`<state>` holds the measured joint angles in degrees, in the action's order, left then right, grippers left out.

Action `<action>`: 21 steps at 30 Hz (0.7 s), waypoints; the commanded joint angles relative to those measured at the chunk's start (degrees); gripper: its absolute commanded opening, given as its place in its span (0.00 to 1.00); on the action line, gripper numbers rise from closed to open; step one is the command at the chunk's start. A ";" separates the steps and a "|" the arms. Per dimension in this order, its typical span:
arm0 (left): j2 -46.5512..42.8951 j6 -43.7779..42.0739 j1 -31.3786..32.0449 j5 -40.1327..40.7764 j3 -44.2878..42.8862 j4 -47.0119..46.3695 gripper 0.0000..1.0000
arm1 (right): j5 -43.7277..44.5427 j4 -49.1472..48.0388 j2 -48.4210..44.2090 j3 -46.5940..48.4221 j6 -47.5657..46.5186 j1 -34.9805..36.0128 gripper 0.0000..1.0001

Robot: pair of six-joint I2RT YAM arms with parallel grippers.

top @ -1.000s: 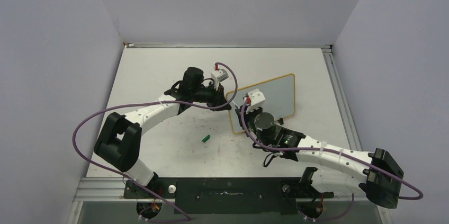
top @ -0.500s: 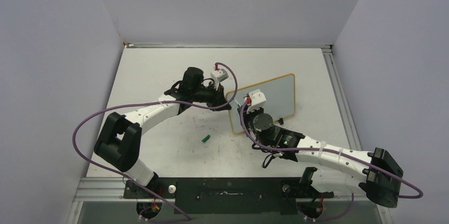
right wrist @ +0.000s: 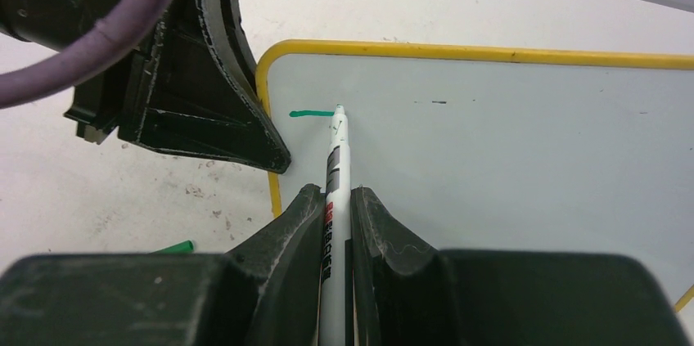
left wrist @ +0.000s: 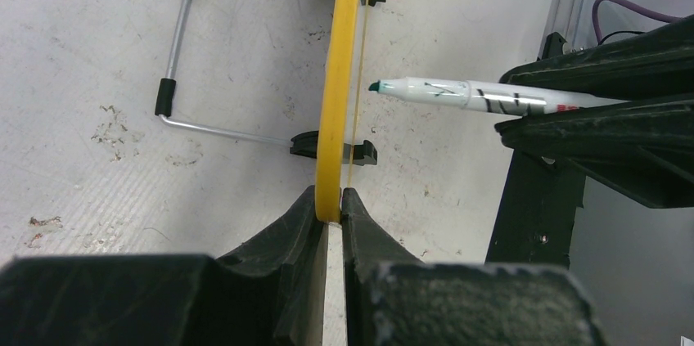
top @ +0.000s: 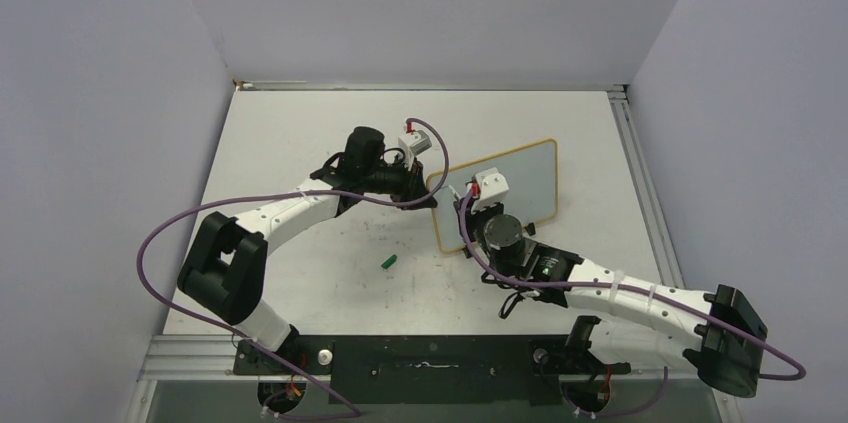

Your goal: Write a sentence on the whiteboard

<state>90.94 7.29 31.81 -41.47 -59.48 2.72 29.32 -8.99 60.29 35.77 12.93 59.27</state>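
Observation:
The whiteboard point(top: 530, 181), white with a thin yellow rim, stands tilted on the table. My left gripper point(top: 432, 195) is shut on its left edge; in the left wrist view the yellow rim point(left wrist: 339, 76) runs between my fingers point(left wrist: 330, 207). My right gripper point(top: 468, 211) is shut on a white marker point(right wrist: 337, 158) in front of the board's face point(right wrist: 507, 150). The marker's teal tip sits at the right end of one short teal-green stroke point(right wrist: 311, 114) near the upper left corner. No words of the sentence show. The marker also shows in the left wrist view point(left wrist: 475, 96).
A green marker cap point(top: 389, 262) lies on the table left of the board, also in the right wrist view point(right wrist: 176, 246). The board's wire stand point(left wrist: 176, 60) sticks out behind it. A metal rail point(top: 640, 183) runs along the table's right side.
My right wrist has shifted slightly to the right along the board with the marker. My left arm and the board have not moved.

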 commanded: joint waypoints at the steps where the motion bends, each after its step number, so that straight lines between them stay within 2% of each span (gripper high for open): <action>1: -0.85 -0.70 0.71 -1.53 0.26 0.13 0.00 | -1.75 -3.62 -2.67 0.03 -2.12 1.33 0.05; 21: -1.24 -0.79 0.71 -1.84 0.39 0.03 0.00 | 1.49 -3.99 1.70 1.15 -1.55 2.10 0.05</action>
<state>90.94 7.27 31.83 -41.52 -59.48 2.72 29.06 -10.63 61.41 35.77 11.16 61.19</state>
